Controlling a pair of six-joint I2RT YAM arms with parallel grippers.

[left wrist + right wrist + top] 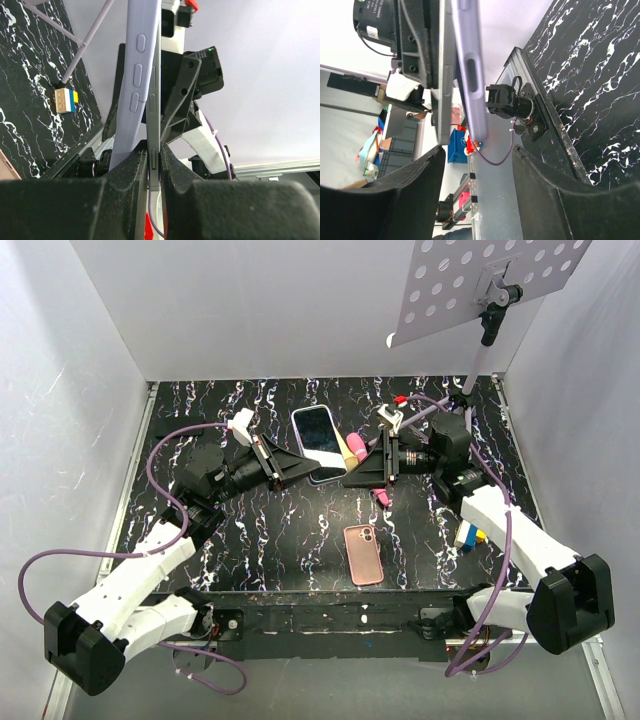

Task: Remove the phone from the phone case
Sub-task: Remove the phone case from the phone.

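Left gripper (pixel 154 150) jaws pinch the phone (pixel 154 95) by its grey edge, anchoring it aloft at upper centre of the overhead view; right gripper (pixel 476 150) jaws stand spread astride it, presumably to peel the lavender phone case (pixel 134 75) away.

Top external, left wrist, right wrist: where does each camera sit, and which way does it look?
Top external: above and behind the arms, looking down at the table; both arms show, meeting at the phone.
Left wrist: on the left arm, looking along the left gripper, shut on the phone's edge, toward the right arm.
Right wrist: on the right arm, looking past the open right gripper toward the left arm.
Shared: the phone, in all three.
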